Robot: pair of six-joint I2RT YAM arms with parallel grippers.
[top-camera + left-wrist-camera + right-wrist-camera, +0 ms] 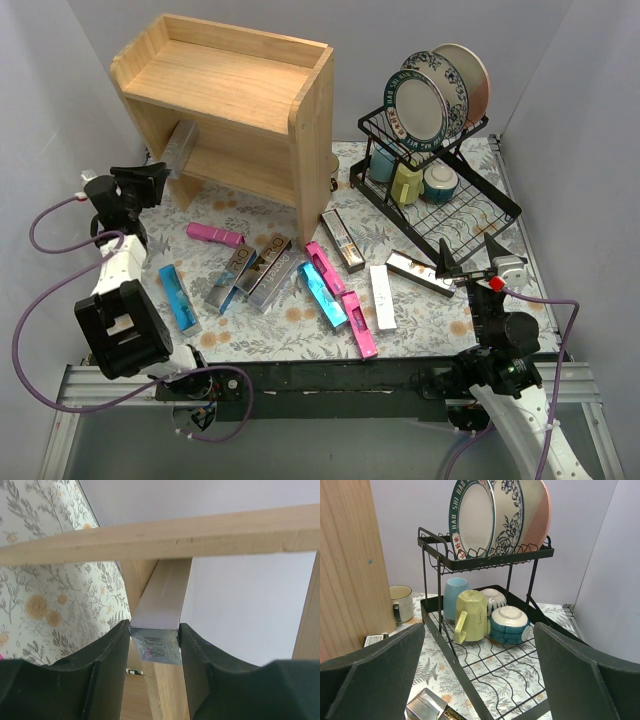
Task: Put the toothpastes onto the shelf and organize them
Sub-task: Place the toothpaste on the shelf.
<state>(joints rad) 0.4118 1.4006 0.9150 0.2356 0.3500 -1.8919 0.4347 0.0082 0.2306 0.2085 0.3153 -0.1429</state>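
Observation:
My left gripper (152,178) is shut on a plain silver toothpaste carton (181,147) and holds it at the left end of the wooden shelf (230,90), pointing into the lower tier. In the left wrist view the carton (162,597) sits between my fingers (112,655) and passes under a shelf board (175,535). Several cartons lie on the table: pink (215,234), teal-blue (178,297), a silver and brown cluster (252,272), pink (360,323), silver-white (382,297), brown-gold (343,240). My right gripper (465,266) is open and empty near a silver and black carton (420,272).
A black wire dish rack (440,190) with plates, cups and bowls stands at the back right, right in front of my right gripper (480,675). A white mug (400,602) stands beside the shelf's side panel (350,565). A carton end (427,707) lies below the rack.

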